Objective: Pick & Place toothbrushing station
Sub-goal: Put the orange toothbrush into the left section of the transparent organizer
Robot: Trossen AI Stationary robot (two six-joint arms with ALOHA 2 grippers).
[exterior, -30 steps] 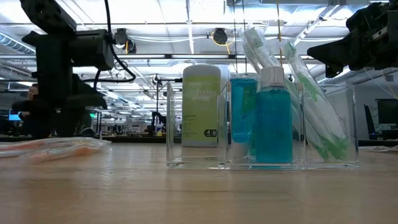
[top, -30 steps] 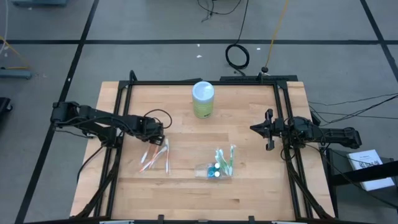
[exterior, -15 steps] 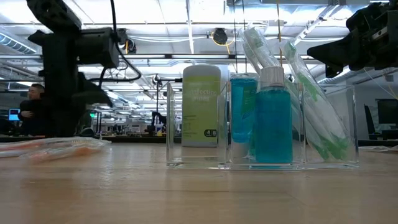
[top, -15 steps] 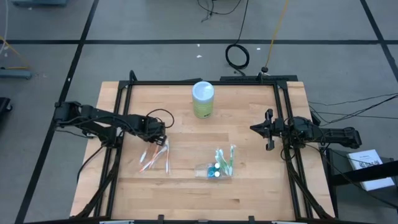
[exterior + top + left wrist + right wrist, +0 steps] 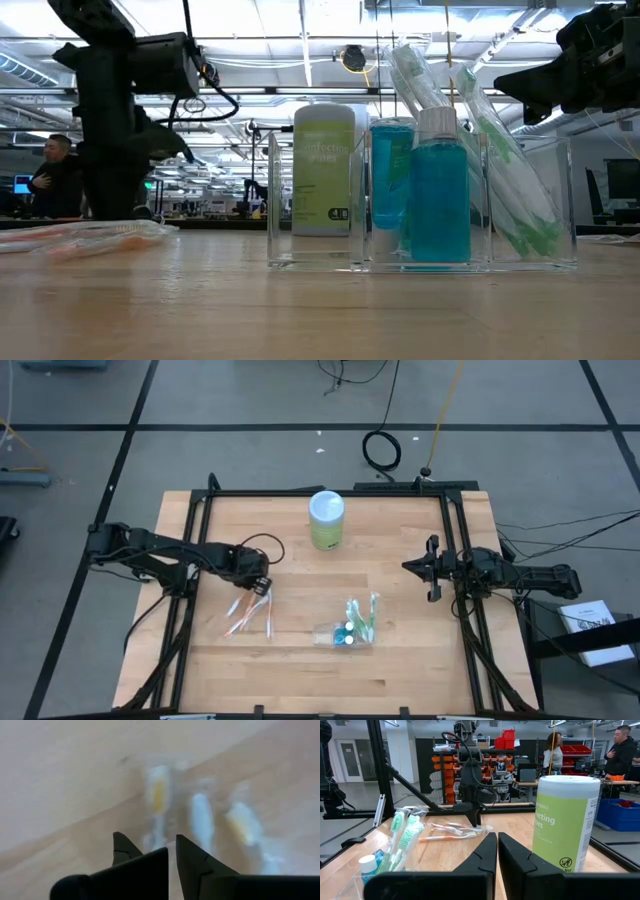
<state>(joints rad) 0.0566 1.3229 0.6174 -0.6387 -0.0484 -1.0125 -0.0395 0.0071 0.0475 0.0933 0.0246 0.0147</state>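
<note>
On the wooden table (image 5: 400, 610), the pick step is judged not yet done: the left gripper (image 5: 262, 586), fingers closed, is seen at the upper end of the wrapped orange toothbrushes (image 5: 248, 616) at centre-left, none gripped, and a grasp of them is called for next.

A clear organizer (image 5: 420, 262) stands on the wooden surface (image 5: 320, 310), holding a blue bottle (image 5: 438, 195) and wrapped green toothbrushes (image 5: 500, 170). Behind it stands a green canister (image 5: 323, 170). Well left of the organizer lie wrapped orange toothbrushes (image 5: 90, 236), the left arm (image 5: 110, 120) above them.
</note>
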